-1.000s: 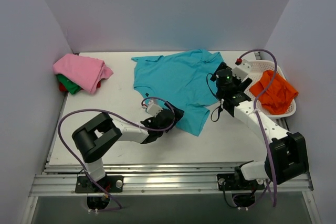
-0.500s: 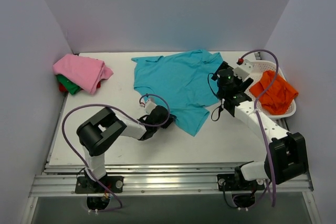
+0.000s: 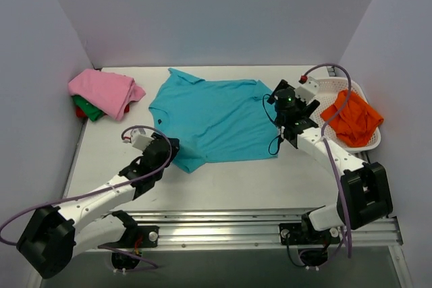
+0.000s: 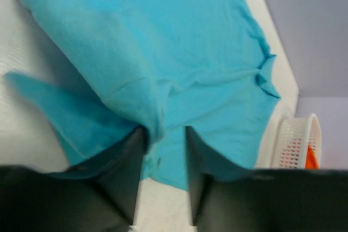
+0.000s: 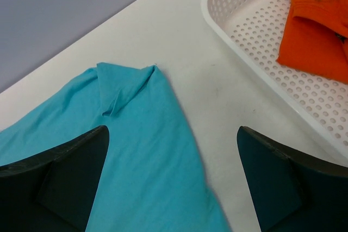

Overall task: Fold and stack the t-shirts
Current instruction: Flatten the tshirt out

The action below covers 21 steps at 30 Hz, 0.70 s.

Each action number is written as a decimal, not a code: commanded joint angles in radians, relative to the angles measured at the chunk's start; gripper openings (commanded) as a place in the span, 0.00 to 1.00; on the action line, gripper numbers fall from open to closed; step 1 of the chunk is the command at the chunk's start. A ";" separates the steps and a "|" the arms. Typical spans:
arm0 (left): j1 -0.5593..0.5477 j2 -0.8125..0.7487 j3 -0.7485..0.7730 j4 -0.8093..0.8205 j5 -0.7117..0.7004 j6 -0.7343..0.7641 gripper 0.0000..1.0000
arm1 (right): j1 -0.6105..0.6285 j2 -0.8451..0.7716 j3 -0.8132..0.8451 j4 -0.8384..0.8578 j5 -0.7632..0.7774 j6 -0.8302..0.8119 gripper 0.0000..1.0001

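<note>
The teal t-shirt (image 3: 216,116) lies spread nearly flat mid-table, neck towards the left. My left gripper (image 3: 171,148) is at the shirt's near-left corner, opening around a fold of the cloth. In the left wrist view that fold (image 4: 147,107) runs down between the two fingers (image 4: 130,172). My right gripper (image 3: 287,107) hovers open over the shirt's right edge. In the right wrist view its jaws stand wide apart above the teal hem (image 5: 157,150). A folded pink shirt (image 3: 104,91) lies on green (image 3: 88,108) and red ones at the far left. An orange shirt (image 3: 351,116) lies in the basket.
The white lattice basket (image 3: 368,143) stands at the right table edge; it also shows in the right wrist view (image 5: 255,42) and the left wrist view (image 4: 293,139). Walls close in the table at left, back and right.
My left arm has swung out to the left and nearer, dragging the teal shirt leftward and spreading it flatter. My right gripper has barely moved and has stayed open.
</note>
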 commanded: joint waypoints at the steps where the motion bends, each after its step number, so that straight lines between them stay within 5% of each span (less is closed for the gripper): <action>1: 0.006 0.051 -0.001 -0.101 -0.048 0.037 0.50 | 0.032 0.031 0.019 -0.003 0.017 0.039 1.00; 3: 0.006 0.057 0.029 -0.115 -0.055 0.041 0.65 | 0.041 0.044 0.019 -0.018 0.012 0.064 1.00; 5: 0.005 0.042 0.043 -0.138 -0.082 0.053 0.68 | 0.043 0.065 0.020 -0.058 0.001 0.122 1.00; 9: 0.011 -0.040 0.056 -0.212 -0.151 0.050 0.60 | 0.060 0.050 -0.045 -0.099 0.000 0.275 1.00; 15: 0.015 -0.166 0.004 -0.229 -0.164 0.070 0.55 | 0.035 -0.123 -0.372 0.065 -0.143 0.489 1.00; 21: 0.015 -0.139 -0.035 -0.158 -0.099 0.076 0.50 | 0.117 -0.240 -0.480 0.048 -0.158 0.497 1.00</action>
